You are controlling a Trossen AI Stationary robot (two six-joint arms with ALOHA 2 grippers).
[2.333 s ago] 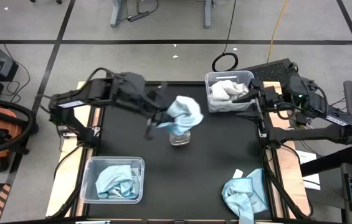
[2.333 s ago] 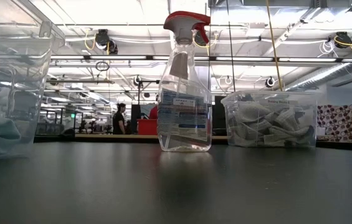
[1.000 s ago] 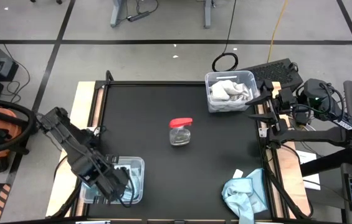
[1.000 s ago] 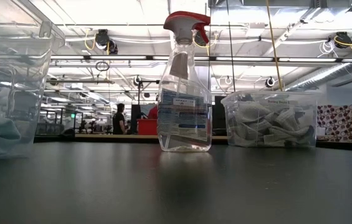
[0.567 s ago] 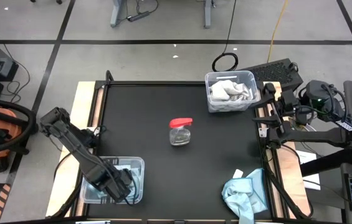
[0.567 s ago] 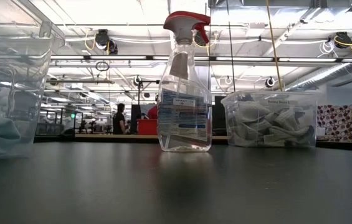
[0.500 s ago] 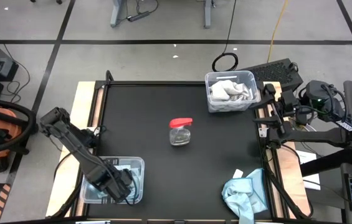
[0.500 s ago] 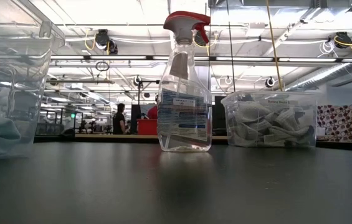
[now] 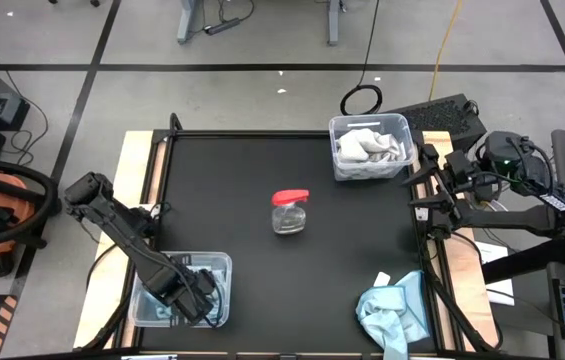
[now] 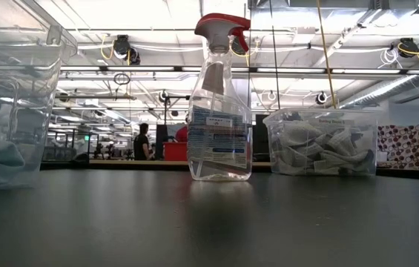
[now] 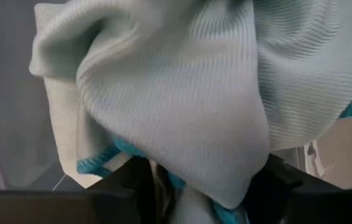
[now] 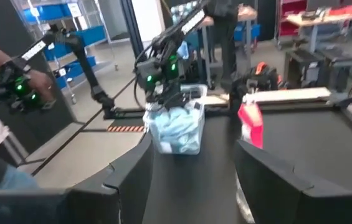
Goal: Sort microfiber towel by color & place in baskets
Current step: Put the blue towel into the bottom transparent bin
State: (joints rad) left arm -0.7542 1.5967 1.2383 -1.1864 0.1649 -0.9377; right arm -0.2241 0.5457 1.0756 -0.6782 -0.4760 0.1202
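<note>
A light blue towel [image 11: 182, 93] with a darker blue edge lay in the clear basket [image 9: 219, 262] at the front left corner of the black desk [image 9: 352, 230], well away from the spray bottle [image 9: 290, 211]. The left end effector [image 9: 194, 293] was down inside that basket, right over the towel. In the left wrist view the towel filled almost everything and draped over the dark fingers [image 11: 275, 186], so I could not tell if they were open or holding it.

The spray bottle, clear with a red top, stood upright in the middle of the desk. Behind it and to its right sat the other clear basket [image 9: 334, 126], with white towels [image 9: 367, 147] inside. More light blue towels [image 9: 390, 312] lay in a heap on the desk, in front of the bottle and far to its right, at the desk's edge.

The right end effector [image 9: 430, 187] waited at the right edge of the desk, beside the basket of white towels. Its fingers [image 12: 269, 180] were spread apart and held nothing.

In the low view a person [image 10: 143, 141] stood far off in the room behind the bottle. In the right wrist view, a person's hand [image 12: 35, 81] showed beyond the desk.
</note>
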